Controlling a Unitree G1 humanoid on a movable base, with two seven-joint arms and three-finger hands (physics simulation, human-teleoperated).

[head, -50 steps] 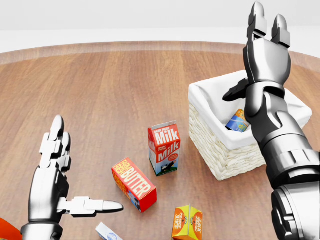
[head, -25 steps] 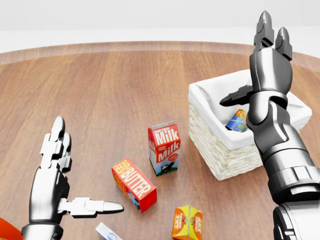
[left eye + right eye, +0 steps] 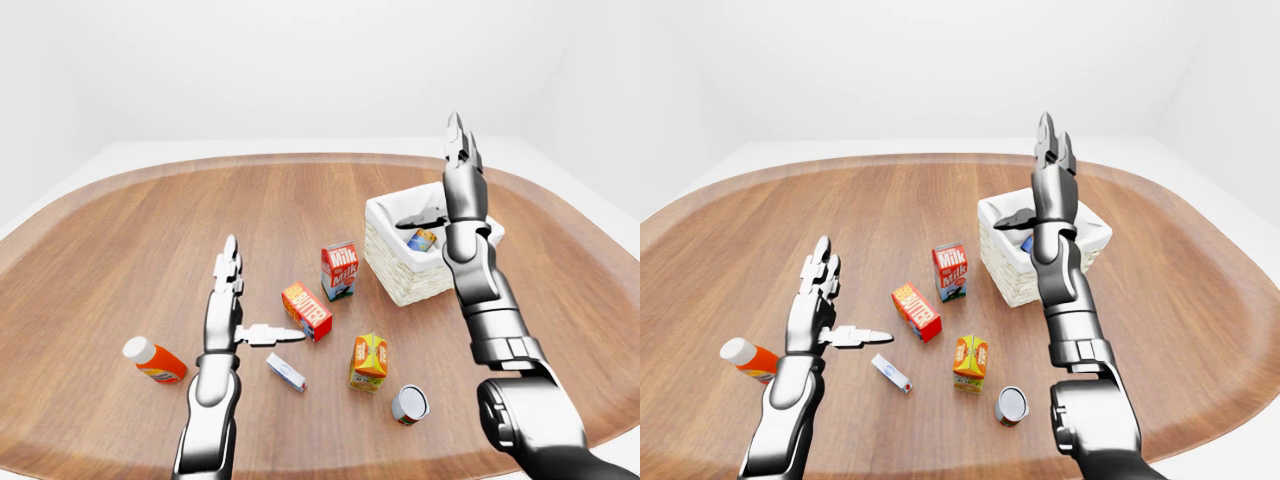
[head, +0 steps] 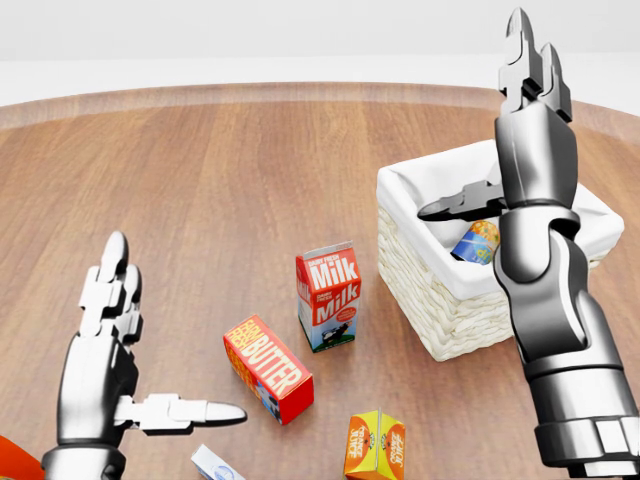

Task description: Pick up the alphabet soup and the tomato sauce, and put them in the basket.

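Head view, right hand [image 4: 533,150] open over basket [image 4: 430,300], can [image 4: 477,241] inside

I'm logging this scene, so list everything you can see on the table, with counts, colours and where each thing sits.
Table: one, brown wood.
Basket: one, white wicker, right of centre.
Can in basket: one, blue and orange.
Milk carton: one, red and white, left of basket.
Butter box: one, red.
Juice carton: one, orange.
Silver can: one, lying.
Small box: one, white and blue.
Bottle: one, orange, white cap, lying.
Left hand: open.
Right hand: open, above basket.
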